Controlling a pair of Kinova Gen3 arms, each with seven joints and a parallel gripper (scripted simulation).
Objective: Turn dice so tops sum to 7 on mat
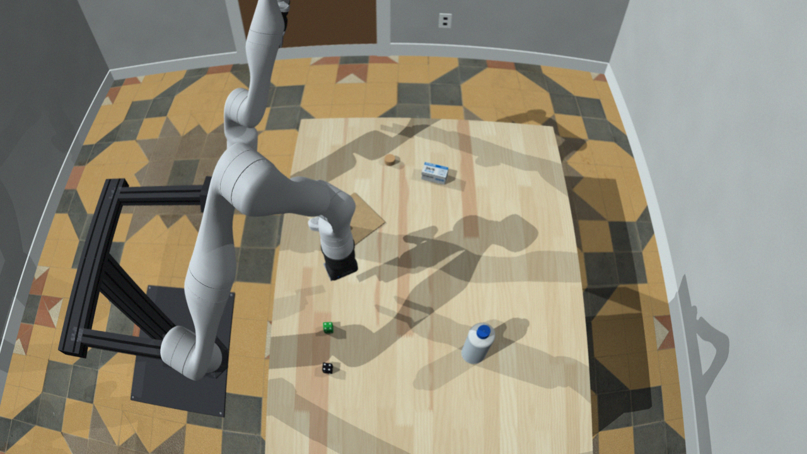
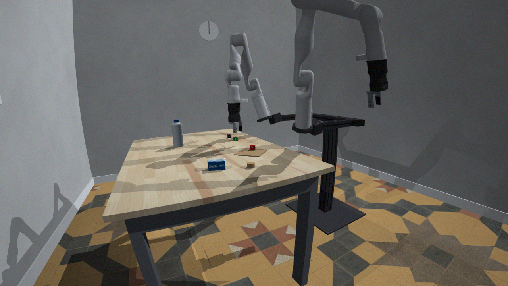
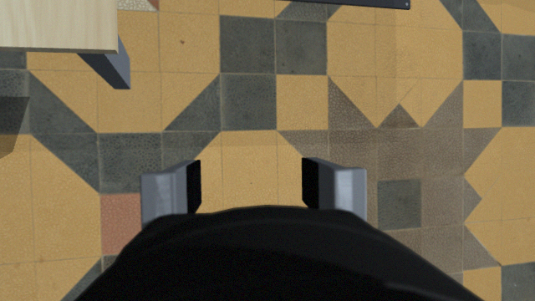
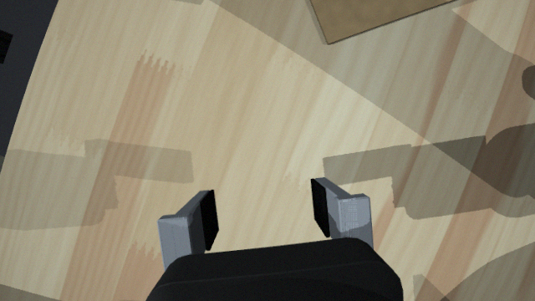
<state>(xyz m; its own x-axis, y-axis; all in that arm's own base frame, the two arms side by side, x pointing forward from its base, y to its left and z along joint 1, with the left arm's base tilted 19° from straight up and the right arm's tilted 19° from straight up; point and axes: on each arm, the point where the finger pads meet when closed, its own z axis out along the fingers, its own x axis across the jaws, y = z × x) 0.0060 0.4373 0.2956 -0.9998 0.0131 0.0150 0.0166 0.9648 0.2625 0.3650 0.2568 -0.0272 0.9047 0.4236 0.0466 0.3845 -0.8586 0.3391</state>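
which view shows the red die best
The exterior view: the red die sits in plain sight on the mat. The top view mostly hides it behind the arm; neither wrist view shows it.

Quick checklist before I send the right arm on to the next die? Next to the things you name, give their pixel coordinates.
- Right gripper (image 2: 237,128) (image 4: 265,214) open, nothing between its fingers: ok
- Left gripper (image 2: 374,99) (image 3: 252,186) away from the table (image 1: 507,395) (image 2: 159,181) (image 3: 58,25) (image 4: 251,125): ok
- Red die (image 2: 252,147) on the mat (image 1: 369,219) (image 2: 245,153) (image 4: 359,21): ok
- Green die (image 1: 328,327) (image 2: 235,138) and black die (image 1: 327,367) (image 2: 229,136) on the mat: not ok
- Red die's top number: cannot tell
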